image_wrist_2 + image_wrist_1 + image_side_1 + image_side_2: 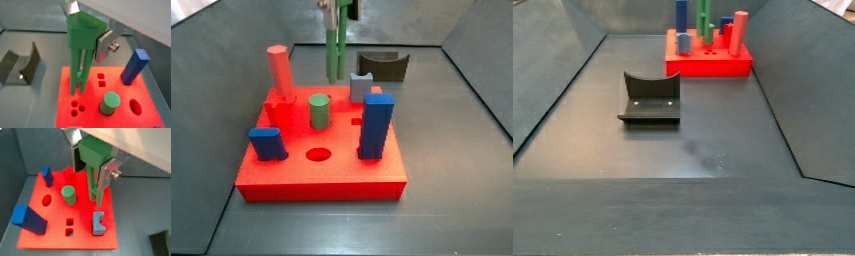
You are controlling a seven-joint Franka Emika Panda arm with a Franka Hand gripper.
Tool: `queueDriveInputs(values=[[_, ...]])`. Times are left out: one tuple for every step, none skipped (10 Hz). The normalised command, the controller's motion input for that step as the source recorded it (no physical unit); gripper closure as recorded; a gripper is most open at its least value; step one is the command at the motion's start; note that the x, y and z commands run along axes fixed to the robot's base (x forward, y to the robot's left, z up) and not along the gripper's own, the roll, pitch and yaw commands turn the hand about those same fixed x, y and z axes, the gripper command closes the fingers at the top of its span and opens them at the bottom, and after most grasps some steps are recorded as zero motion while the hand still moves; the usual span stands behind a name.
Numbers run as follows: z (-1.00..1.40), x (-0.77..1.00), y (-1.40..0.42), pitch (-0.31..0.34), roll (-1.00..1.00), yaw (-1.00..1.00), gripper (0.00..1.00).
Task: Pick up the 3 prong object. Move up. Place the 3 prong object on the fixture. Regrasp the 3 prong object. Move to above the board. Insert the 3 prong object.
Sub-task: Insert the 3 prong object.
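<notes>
While the gripper (90, 42) clamps the green peg (79, 60) by its top, the peg hangs upright over the board (60, 238), prongs down, just above its holes near the far edge.

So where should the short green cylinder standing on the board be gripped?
Grip the short green cylinder across its round upper end, coming straight down: it stands upright on the board, top exposed. The gripper, above the board, holds the 3 prong object.
</notes>
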Motion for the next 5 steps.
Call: queueDriveInputs(values=[[-0.24, -0.21, 0.0, -0.167, -0.05, 0.55, 1.0], [-0.24, -0.23, 0.0, -0.11, 0.0, 0.35, 1.0], [-0.24, -0.19, 0.02, -0.126, 0.0, 0.31, 1.0], [-0.22, -0.14, 0.05, -0.199, -0.03, 0.3, 1.0], [-0.21, -0.16, 0.01, -0.156, -0.04, 0.32, 1.0]])
